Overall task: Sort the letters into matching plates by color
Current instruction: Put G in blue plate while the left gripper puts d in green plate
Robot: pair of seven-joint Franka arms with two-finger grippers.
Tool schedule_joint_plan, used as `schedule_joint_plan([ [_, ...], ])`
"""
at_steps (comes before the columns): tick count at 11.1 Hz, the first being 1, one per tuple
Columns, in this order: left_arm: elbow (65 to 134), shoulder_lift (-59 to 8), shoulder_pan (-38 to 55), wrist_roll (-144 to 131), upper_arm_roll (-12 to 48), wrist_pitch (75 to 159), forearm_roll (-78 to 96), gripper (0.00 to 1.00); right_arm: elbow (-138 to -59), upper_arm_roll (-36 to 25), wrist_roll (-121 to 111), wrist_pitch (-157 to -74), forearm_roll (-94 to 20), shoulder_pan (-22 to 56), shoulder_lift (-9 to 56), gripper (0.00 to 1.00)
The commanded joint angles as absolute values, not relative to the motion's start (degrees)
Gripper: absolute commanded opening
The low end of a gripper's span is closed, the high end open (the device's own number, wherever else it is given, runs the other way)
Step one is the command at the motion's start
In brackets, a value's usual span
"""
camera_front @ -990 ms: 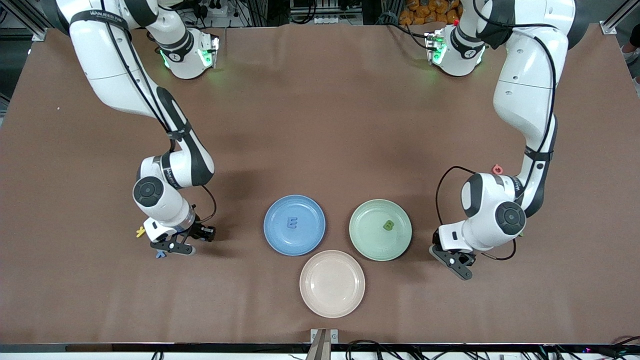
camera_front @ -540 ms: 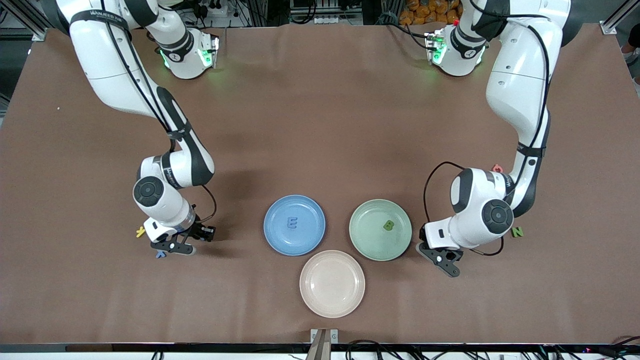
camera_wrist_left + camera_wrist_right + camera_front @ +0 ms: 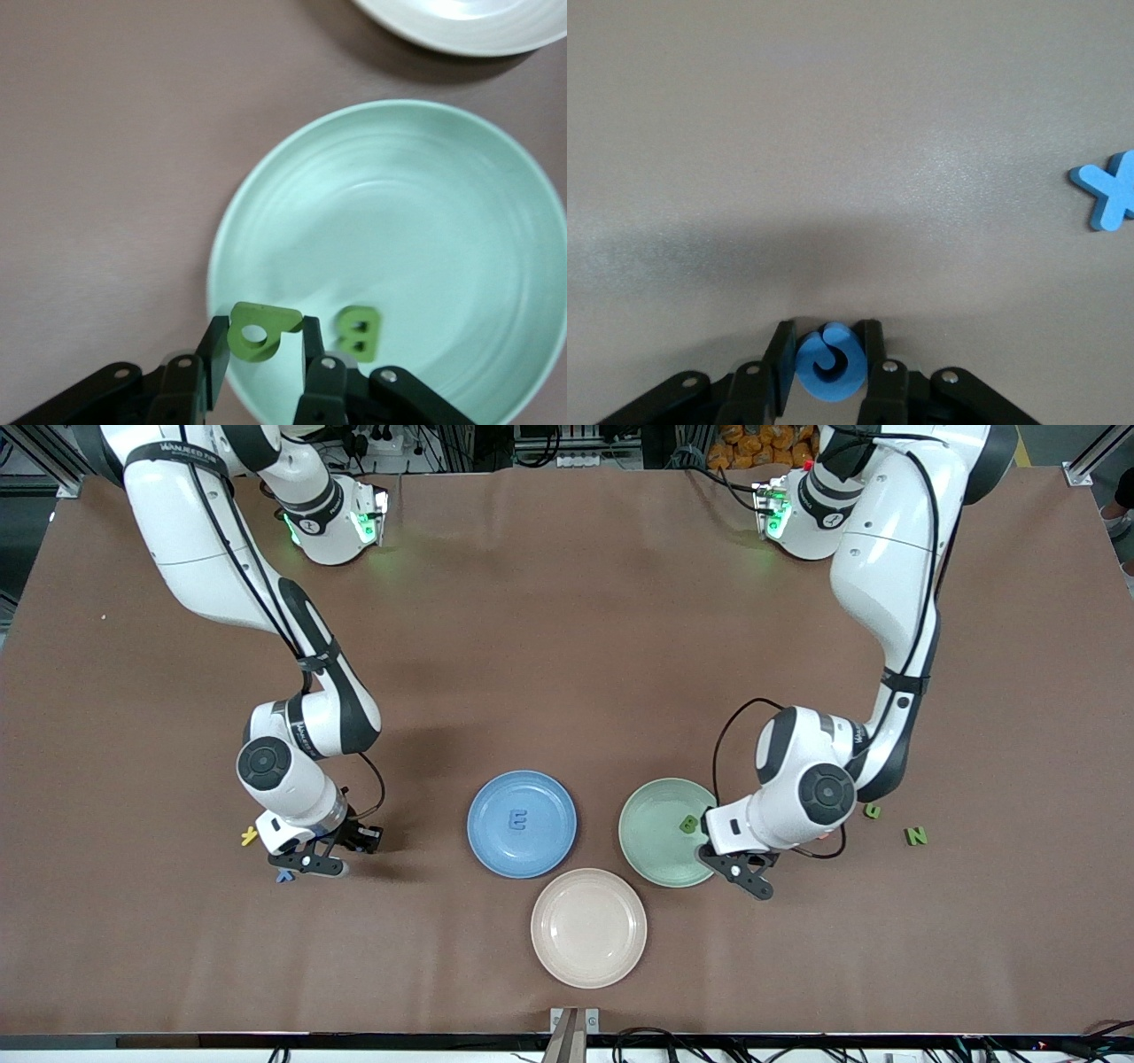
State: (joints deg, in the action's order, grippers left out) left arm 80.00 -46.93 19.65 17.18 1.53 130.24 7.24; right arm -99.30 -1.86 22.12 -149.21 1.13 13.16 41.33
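While my right gripper (image 3: pixel 826 363) closed on a blue curled letter (image 3: pixel 830 361) well clear of the green plate (image 3: pixel 660 825), my left gripper (image 3: pixel 260 350) carried its clamped green letter (image 3: pixel 259 329) over that plate's rim, ready to drop beside the B (image 3: pixel 358 333).

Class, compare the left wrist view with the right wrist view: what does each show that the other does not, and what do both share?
Only the left wrist view shows the mint green plate, a green letter B lying in it, the cream plate's rim, and the left end effector shut on a green letter over the green plate's edge.

Only the right wrist view shows the right end effector gripping a blue letter, plus a blue X on the table.

Both show brown tabletop.
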Motion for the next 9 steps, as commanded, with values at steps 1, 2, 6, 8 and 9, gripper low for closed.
schedule_joint_plan([
  [1,80.24,-46.58,21.44,11.36,1.66,129.46,8.35,0.0,-98.17,-1.49,22.32,-146.96,-2.61,14.14,40.0,0.2],
  [2,80.24,-46.58,21.45,9.16,2.19,129.46,8.26,0.0,-97.13,-1.49,22.41,-146.95,-5.33,15.37,39.9,0.2],
  [6,80.33,-46.06,21.19,6.06,2.55,129.46,5.01,1.0,-93.87,-1.41,26.61,-146.95,-11.07,21.26,40.25,0.2],
  [8,81.12,-44.04,20.39,6.76,2.29,128.07,5.01,1.0,-92.12,-1.41,30.04,-147.13,-11.16,24.59,40.6,0.2],
  [9,81.3,-42.9,19.26,8.07,2.02,125.36,5.01,1.0,-91.24,-1.32,31.45,-147.13,-11.16,26.09,40.78,0.2],
])
